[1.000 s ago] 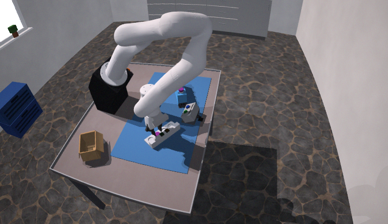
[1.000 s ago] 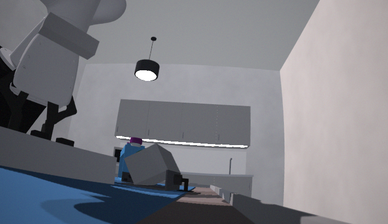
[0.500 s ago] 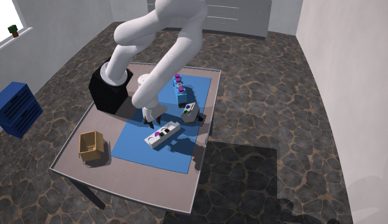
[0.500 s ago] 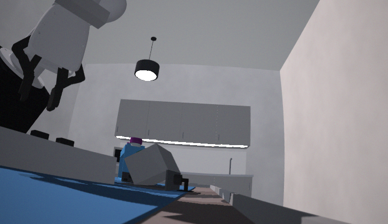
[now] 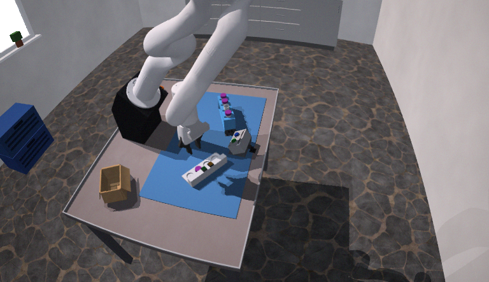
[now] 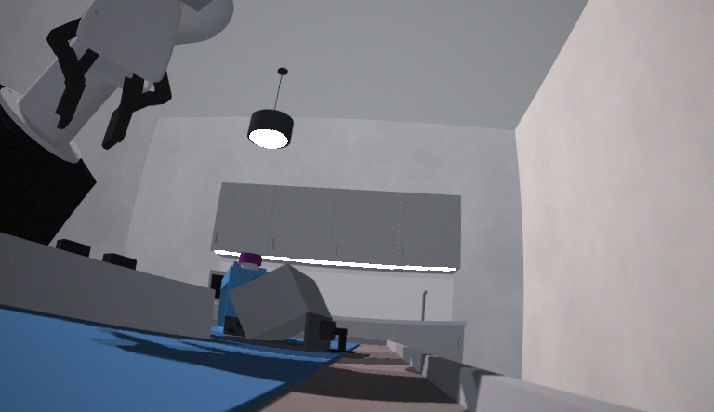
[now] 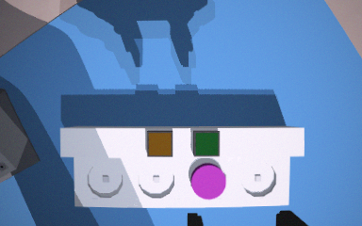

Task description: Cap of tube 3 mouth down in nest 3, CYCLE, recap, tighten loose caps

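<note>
My gripper (image 5: 193, 149) (image 6: 85, 136) (image 7: 240, 218) is open and empty, above and beside the white cap tray (image 5: 193, 183) (image 6: 105, 302) (image 7: 181, 200). A magenta cap (image 5: 197, 169) (image 7: 208, 182) sits top up in cap nest 3 and looks flat. The amber lamp (image 5: 210, 163) (image 7: 159, 144) and green lamp (image 5: 204, 169) (image 7: 206, 144) both look unlit. In the blue decapping station (image 5: 227, 124), tube 3 (image 5: 226, 107) is uncapped. Magenta caps are on tube 1 (image 5: 223, 95), tube 2 (image 5: 224, 100) and tube 4 (image 5: 228, 112) (image 6: 250, 259); their tightness cannot be told.
A grey housing (image 5: 240, 148) (image 6: 276, 307) (image 7: 11, 141) with the blue CYCLE key (image 5: 236, 133) and green READY key (image 5: 233, 140) stands between the decapping station and the tray. An open cardboard box (image 5: 124, 192) stands on the table, off the blue mat (image 5: 209, 205).
</note>
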You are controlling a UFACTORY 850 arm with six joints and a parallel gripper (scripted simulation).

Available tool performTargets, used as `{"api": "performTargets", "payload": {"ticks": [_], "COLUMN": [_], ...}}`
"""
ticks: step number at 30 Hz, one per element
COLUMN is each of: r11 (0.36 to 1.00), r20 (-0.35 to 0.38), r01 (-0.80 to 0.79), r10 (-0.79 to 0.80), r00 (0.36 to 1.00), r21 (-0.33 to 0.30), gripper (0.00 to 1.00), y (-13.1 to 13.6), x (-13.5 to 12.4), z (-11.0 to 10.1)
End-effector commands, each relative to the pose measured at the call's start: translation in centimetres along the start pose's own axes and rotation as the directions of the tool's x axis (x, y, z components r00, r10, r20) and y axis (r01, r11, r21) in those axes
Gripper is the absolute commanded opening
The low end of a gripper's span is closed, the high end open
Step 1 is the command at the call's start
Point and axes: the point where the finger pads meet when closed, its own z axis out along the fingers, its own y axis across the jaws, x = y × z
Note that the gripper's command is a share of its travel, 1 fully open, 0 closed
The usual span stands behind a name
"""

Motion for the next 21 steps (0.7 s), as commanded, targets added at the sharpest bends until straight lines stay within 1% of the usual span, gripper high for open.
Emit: {"api": "performTargets", "payload": {"ticks": [1, 2, 4, 5, 6, 9, 11, 12, 13, 14, 15, 16, 17, 18, 19, 20, 21], "r11": [1.000, 0.996, 0.969, 0.969, 0.947, 0.945, 0.877, 0.877, 0.837, 0.834, 0.794, 0.785, 0.742, 0.731, 0.685, 0.672, 0.624], "r20": [0.002, 0.002, 0.003, 0.003, 0.003, 0.003, 0.003, 0.003, 0.003, 0.003, 0.003, 0.003, 0.003, 0.003, 0.003, 0.004, 0.003], "r01": [-0.001, -0.084, -0.249, -0.249, -0.321, -0.328, -0.480, -0.480, -0.547, -0.552, -0.609, -0.619, -0.671, -0.683, -0.729, -0.741, -0.782], "r10": [0.001, 0.084, 0.249, 0.249, 0.321, 0.328, 0.480, 0.480, 0.547, 0.552, 0.609, 0.619, 0.671, 0.682, 0.729, 0.741, 0.782], "r00": [1.000, 0.996, 0.969, 0.969, 0.947, 0.945, 0.877, 0.877, 0.837, 0.834, 0.794, 0.785, 0.742, 0.731, 0.685, 0.672, 0.624], "r21": [0.003, 0.003, 0.002, 0.002, 0.002, 0.002, 0.002, 0.002, 0.002, 0.001, 0.002, 0.001, 0.002, 0.001, 0.002, 0.001, 0.002], "gripper": [0.46, 0.00, 0.00, 0.00, 0.00, 0.00, 0.00, 0.00, 0.00, 0.00, 0.00, 0.00, 0.00, 0.00, 0.00, 0.00, 0.00], "y": [0.0, -0.8, -2.5, -2.5, -3.3, -3.3, -4.9, -4.9, -5.7, -5.7, -6.6, -6.6, -7.4, -7.4, -8.2, -8.2, -9.0], "x": [0.0, 0.0, 0.0, 0.0, 0.0, 0.0, 0.0, 0.0, -0.1, -0.1, -0.1, -0.1, -0.1, -0.1, -0.1, -0.1, -0.1], "z": [-0.3, -0.1, 0.2, 0.2, 0.4, 0.4, 0.7, 0.7, 0.9, 0.9, 1.1, 1.1, 1.3, 1.3, 1.4, 1.4, 1.6]}}
